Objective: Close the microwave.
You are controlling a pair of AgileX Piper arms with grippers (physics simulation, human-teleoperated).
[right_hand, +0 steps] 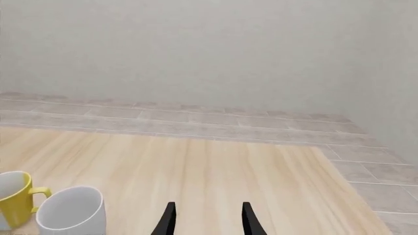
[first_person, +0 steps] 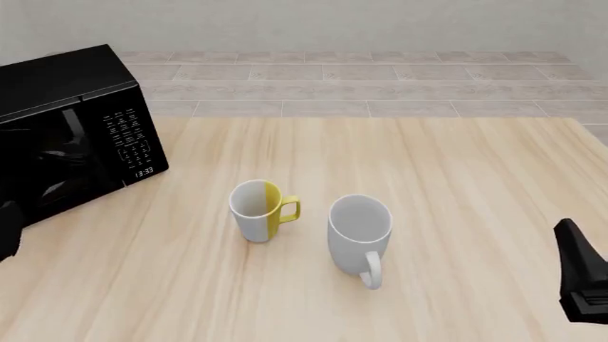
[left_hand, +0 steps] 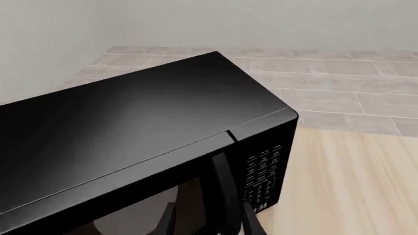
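The large glossy black box microwave (first_person: 67,128) at the surface's far-left corner looks heavy, rigid and slick (door seemingly nearly shut), so push its door face flat; both the left end effector (left_hand: 207,223) and right end effector (right_hand: 206,218) sit apart.

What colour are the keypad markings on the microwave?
White, on the glossy black box microwave; clearest in the front view.

Matte black end effector (right_hand: 206,219) with two slim, tapered fingers (right_hand: 168,218).

Light wooden counter (first_person: 456,185). A black microwave (first_person: 67,128) stands beyond the left end effector (left_hand: 207,223). A yellow-and-white mug (first_person: 258,209) and a white mug (first_person: 360,228) stand near each other, between both end effectors.
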